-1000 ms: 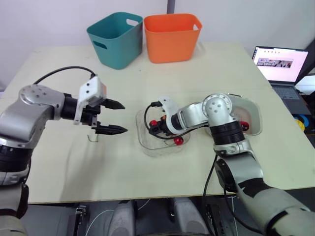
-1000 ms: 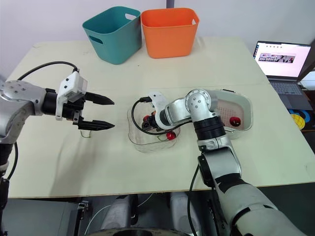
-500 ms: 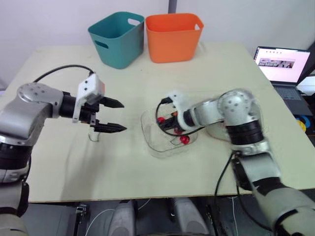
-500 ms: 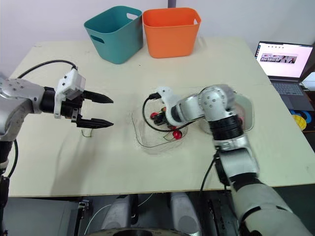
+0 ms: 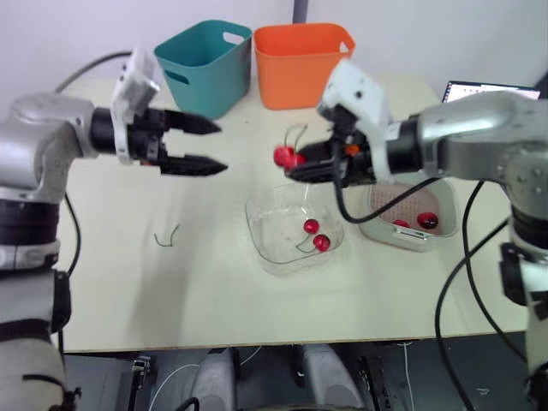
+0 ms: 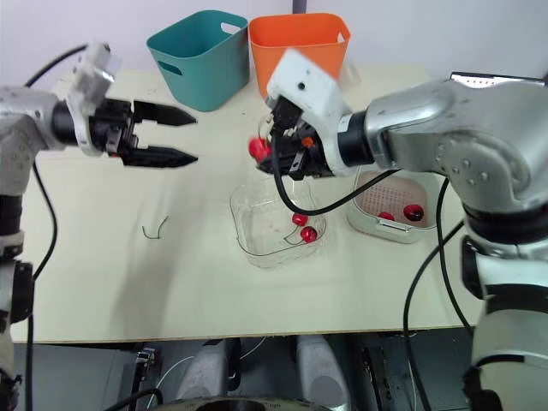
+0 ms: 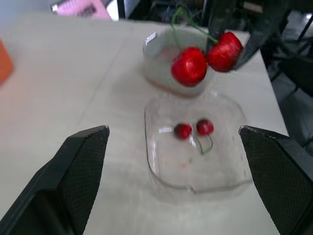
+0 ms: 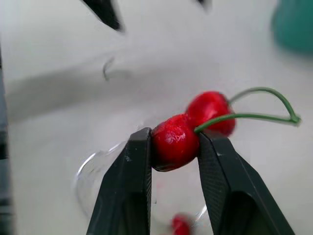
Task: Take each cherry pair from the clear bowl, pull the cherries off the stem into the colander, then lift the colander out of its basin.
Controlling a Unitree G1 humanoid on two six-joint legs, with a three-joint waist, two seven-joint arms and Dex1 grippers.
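Roughly, far left, the left end effector (image 5: 221, 149) hangs above the bench (image 5: 128, 282) with fingers wide and nothing in them. It points at the other arm's load, probably staged to take the free cherry or stem for the pull-apart. Below it a bare stem (image 5: 167, 235) lies on the bench, well apart from the bowl (image 5: 272, 224), so likely a spent one. The bowl sits mid-bench with one more pair (image 5: 314, 236) in it. Above the bowl's far side the right end effector (image 8: 173, 139) is clamped narrow on one cherry of a held pair (image 5: 284, 157). The second cherry and the stem loop (image 8: 244, 116) stick out free, which leaves something to grab. The colander (image 6: 381, 193) sits in its basin (image 6: 354, 218) just right of the bowl, a couple of cherries (image 5: 425, 220) inside, not lifted yet. My guess: pull over the colander next, lift last
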